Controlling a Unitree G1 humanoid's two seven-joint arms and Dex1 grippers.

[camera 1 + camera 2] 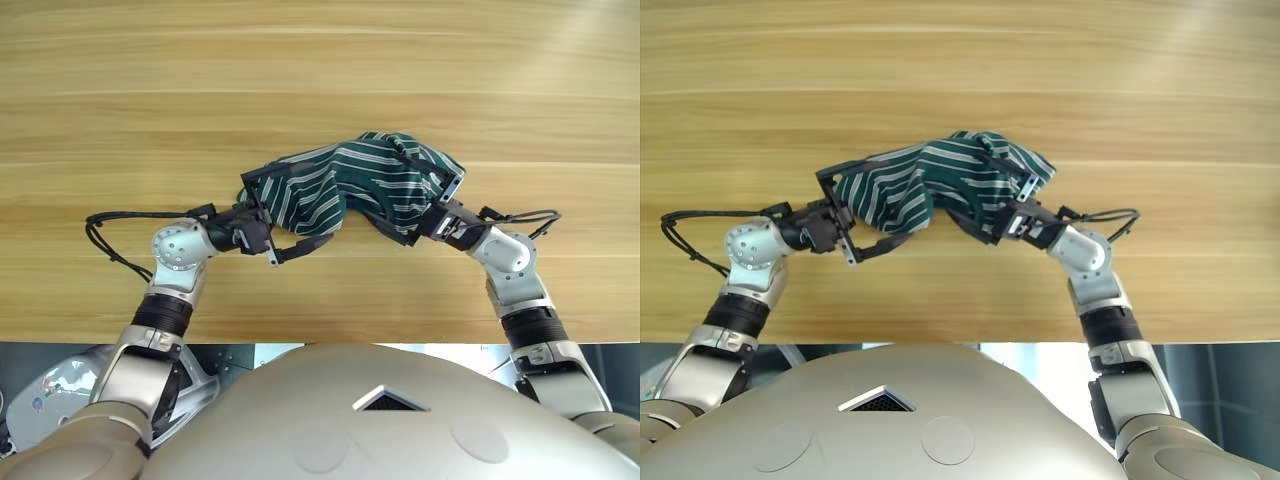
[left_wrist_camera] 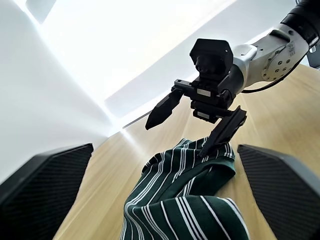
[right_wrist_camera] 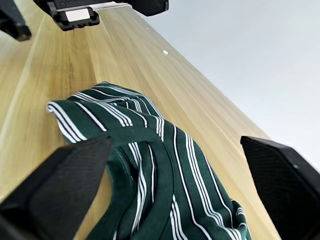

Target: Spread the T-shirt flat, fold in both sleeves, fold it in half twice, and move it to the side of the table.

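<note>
The T-shirt (image 1: 355, 185), dark green with white stripes, is lying bunched in a crumpled heap on the wooden table (image 1: 320, 60), just above the centre of the left eye view. It is rising into a hump toward its right end and trailing lower toward its left. No sleeve or hem is lying flat.

The left gripper (image 1: 312, 200) is sitting at the left end of the heap, left of centre in the frame. Its two fingers (image 2: 45, 190) are spreading wide, with striped cloth lying in the gap between them. The pictures are not showing either finger pinching the cloth.

The right gripper (image 2: 177, 136) is sitting at the right end of the heap, right of centre in the left eye view. Its fingers (image 3: 55, 185) are also standing far apart with the shirt between them. Seen from the left wrist, one tapered black finger is pointing out over the table while the other is slanting down with its tip at a fold of the shirt.

Both arms are coming up from the lower corners of the left eye view. Each is bending sharply at its silver joint near the table's front edge. The forearms are then turning inward, so the two grippers are facing each other across the heap. A loop of black cable is hanging outward beside each bent joint.
</note>
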